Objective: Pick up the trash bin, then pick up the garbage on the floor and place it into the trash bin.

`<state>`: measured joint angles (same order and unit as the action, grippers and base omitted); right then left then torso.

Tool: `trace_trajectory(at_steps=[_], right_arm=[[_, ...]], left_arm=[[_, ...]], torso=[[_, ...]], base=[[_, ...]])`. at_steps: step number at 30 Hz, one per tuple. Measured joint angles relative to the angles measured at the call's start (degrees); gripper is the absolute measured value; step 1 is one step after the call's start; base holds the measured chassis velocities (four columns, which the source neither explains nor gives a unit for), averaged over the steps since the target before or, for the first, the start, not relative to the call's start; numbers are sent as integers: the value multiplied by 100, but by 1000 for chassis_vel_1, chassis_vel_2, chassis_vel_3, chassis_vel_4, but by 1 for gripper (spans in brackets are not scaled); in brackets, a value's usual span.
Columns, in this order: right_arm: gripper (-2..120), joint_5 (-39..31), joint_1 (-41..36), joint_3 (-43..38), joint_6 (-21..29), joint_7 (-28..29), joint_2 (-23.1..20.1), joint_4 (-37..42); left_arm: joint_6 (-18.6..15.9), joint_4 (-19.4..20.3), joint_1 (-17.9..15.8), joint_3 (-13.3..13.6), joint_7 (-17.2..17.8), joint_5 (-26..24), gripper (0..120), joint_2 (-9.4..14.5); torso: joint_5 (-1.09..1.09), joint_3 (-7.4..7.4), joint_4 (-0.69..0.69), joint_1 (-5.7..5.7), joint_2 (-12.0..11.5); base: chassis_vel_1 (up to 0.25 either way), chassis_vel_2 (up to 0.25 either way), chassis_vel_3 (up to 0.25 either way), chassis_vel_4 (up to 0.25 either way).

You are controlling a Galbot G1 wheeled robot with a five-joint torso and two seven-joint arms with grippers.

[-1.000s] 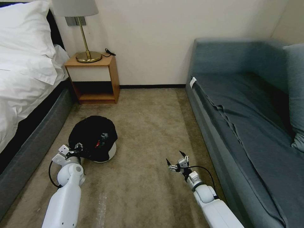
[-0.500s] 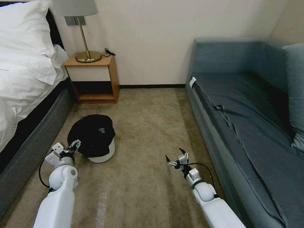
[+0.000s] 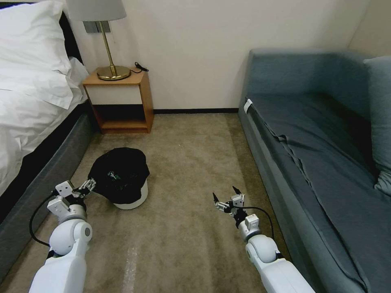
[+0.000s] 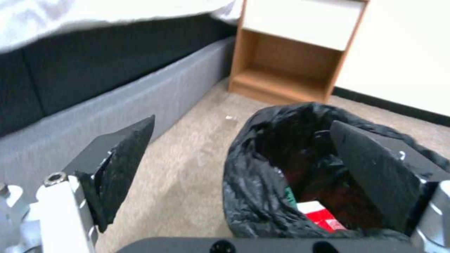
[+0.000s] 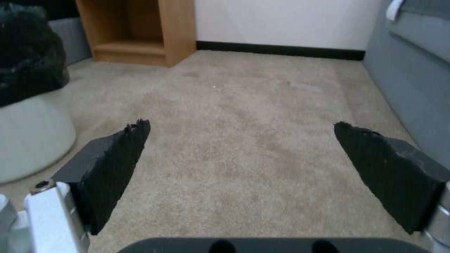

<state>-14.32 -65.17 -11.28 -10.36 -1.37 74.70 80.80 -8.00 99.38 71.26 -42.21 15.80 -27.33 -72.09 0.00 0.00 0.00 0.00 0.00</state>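
Trash bin (image 3: 131,198): stands on the carpet (image 3: 191,162) near the bed base (image 3: 45,183), in front of the wooden nightstand (image 3: 122,101).
Axis: judged upright, mouth facing up; black bag (image 3: 119,174) spills over the rim.
Contents: red-and-white wrapper (image 4: 321,216) and something green lie inside, so the bin seems set down for filling.
Left hand (image 3: 85,187): spread wide, holding nothing, just beside the bag's edge; one finger (image 4: 375,175) reads against the bag in the wrist view, contact unclear.
Right hand (image 3: 226,198): wide apart, empty, low above bare carpet, well apart from the bin, by the grey sofa (image 3: 317,154).
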Motion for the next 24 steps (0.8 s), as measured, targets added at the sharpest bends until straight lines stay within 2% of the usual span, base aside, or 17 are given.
trace_trajectory(at_steps=[1, 2, 3, 4, 7, 8, 10, 11, 12, 13, 15, 18, 20, 21, 24], right_arm=[[100, -73, -71, -12, 36, 40, -10, 87], [100, -73, -71, -12, 36, 40, -10, 87], [100, -139, -142, -41, 71, 56, -24, 168], [100, -139, -142, -41, 71, 56, -24, 168], [100, -338, -388, -152, 144, 67, -81, 403], [100, -338, -388, -152, 144, 67, -81, 403], [100, -374, -497, -210, 154, 67, -94, 486], [100, -374, -497, -210, 154, 67, -94, 486], [100, -457, -592, -263, 160, 63, -101, 560], [100, -457, -592, -263, 160, 63, -101, 560], [100, -613, -681, -319, 169, 57, -101, 672], [100, -673, -720, -345, 181, 47, -101, 729], [100, -789, -770, -407, 190, -7, -90, 801], [100, -789, -770, -407, 190, -7, -90, 801], [100, -925, -828, -499, 192, -110, -57, 822]], left_arm=[[27, 182, 179, 11, -80, 122, 100, 34], [27, 182, 179, 11, -80, 122, 100, 34], [42, 351, 377, 19, -157, 211, 100, 62], [42, 351, 377, 19, -157, 211, 100, 62], [108, 754, 937, -22, -306, 429, 100, 137], [108, 754, 937, -22, -306, 429, 100, 137], [164, 940, 1217, -87, -430, 498, 100, 172], [164, 940, 1217, -87, -430, 498, 100, 172], [332, 1058, 1455, -190, -679, 613, 100, 193], [332, 1058, 1455, -190, -679, 613, 100, 193], [647, 1109, 1675, -320, -949, 753, 100, 204], [770, 1125, 1766, -390, -1056, 768, 100, 210], [998, 1148, 1953, -508, -1328, 769, 100, 223], [998, 1148, 1953, -508, -1328, 769, 100, 223], [1265, 1149, 2162, -624, -1614, 823, 100, 224]], torso=[[0, 0, -1, 0, 0], [0, 0, -1, 0, 0], [2, 0, 0, 0, 0], [2, 0, 0, 0, 0], [1, 0, 0, 0, 0], [1, 0, 0, 0, 0], [0, 0, 0, 0, 0], [0, 0, 0, 0, 0], [1, 0, 0, 0, 0], [1, 0, 0, 0, 0], [1, 0, 0, 0, 0], [0, -1, 1, 0, 0], [1, 0, 0, 0, 0], [1, 0, 0, 0, 0], [0, -1, 0, 0, 0]], base=[[0, 0, 0, 0], [0, 0, 0, 0], [0, 0, 0, 0], [0, 0, 0, 0], [0, 0, 0, 0], [0, 0, 0, 0], [0, 0, 0, 0], [0, 0, 0, 0], [0, 0, 0, 0], [0, 0, 0, 0], [0, 0, 0, 0], [0, 0, 0, 0], [0, 0, 0, 0], [0, 0, 0, 0], [0, 0, 0, 0]])
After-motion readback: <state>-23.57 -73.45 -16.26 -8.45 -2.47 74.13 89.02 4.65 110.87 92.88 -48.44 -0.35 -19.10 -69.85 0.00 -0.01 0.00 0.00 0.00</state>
